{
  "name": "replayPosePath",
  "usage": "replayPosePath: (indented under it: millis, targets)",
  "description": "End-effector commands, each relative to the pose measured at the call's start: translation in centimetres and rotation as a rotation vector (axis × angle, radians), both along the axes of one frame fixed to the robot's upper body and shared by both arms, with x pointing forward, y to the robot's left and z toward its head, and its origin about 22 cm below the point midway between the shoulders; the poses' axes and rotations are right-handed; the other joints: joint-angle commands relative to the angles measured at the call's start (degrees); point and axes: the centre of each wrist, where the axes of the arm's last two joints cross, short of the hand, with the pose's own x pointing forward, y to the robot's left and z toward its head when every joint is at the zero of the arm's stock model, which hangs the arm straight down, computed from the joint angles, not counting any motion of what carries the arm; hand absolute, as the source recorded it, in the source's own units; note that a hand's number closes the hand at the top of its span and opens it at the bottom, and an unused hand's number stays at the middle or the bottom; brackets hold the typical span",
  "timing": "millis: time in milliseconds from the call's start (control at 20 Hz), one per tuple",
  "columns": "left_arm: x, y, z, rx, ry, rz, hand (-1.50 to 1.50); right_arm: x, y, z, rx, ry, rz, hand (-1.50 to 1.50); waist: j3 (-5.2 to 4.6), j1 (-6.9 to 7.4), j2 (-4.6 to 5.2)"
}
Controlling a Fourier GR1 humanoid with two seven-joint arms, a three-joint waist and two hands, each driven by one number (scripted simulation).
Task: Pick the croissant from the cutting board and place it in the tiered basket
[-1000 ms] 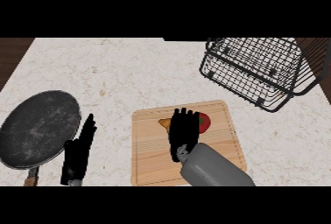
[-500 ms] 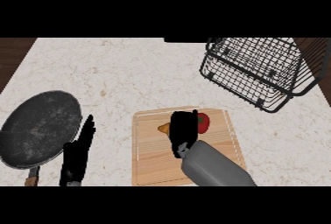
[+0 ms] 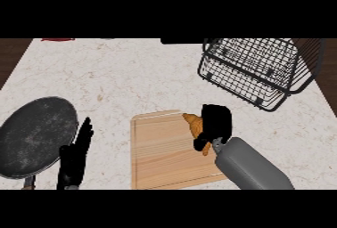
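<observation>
The golden-brown croissant (image 3: 193, 124) shows over the far right corner of the wooden cutting board (image 3: 161, 153). My right hand (image 3: 216, 122) is curled round it and hides its right half, with only the left tip and a bit near the wrist peeking out. The black wire tiered basket (image 3: 260, 71) stands at the far right of the counter, apart from the hand and beyond it. At the lower left, my left hand (image 3: 74, 153) rests open with straight fingers, between the pan and the board.
A dark round frying pan (image 3: 36, 133) lies at the left, its handle toward the near edge. The marble counter (image 3: 125, 75) stretches between the board and the basket. Something small and red (image 3: 58, 39) sits at the far left edge.
My right hand has closed round the croissant and moved it toward the board's far right corner, nearer the basket. A red thing seen beside the hand earlier no longer shows. The left hand is unmoved.
</observation>
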Motion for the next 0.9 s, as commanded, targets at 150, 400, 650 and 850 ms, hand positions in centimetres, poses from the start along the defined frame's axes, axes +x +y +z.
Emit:
replayPosePath:
  millis: [150, 400, 650, 850]
  targets:
    - [-0.5, 1.7, -0.1, 0.012, 0.006, 0.047, 0.00, -0.1, -17.0, 3.2, 0.178, -0.066, -0.239, 1.50, 0.04, -2.72, 0.26]
    - [-1.5, 1.1, -0.5, -0.010, 0.009, 0.051, 0.00, -0.7, -20.5, 10.5, 0.409, -0.291, -0.311, 1.50, -0.01, -2.79, -0.12]
    - [-1.2, 1.2, -0.1, -0.010, 0.025, 0.047, 0.00, -3.0, -21.6, 17.5, 0.499, -0.529, -0.278, 1.50, -0.04, -2.98, -0.22]
    - [-0.7, -0.4, -0.4, -0.004, 0.013, 0.042, 0.00, -6.6, -21.7, 23.6, 0.381, -0.599, -0.194, 1.50, -0.07, -2.45, -0.01]
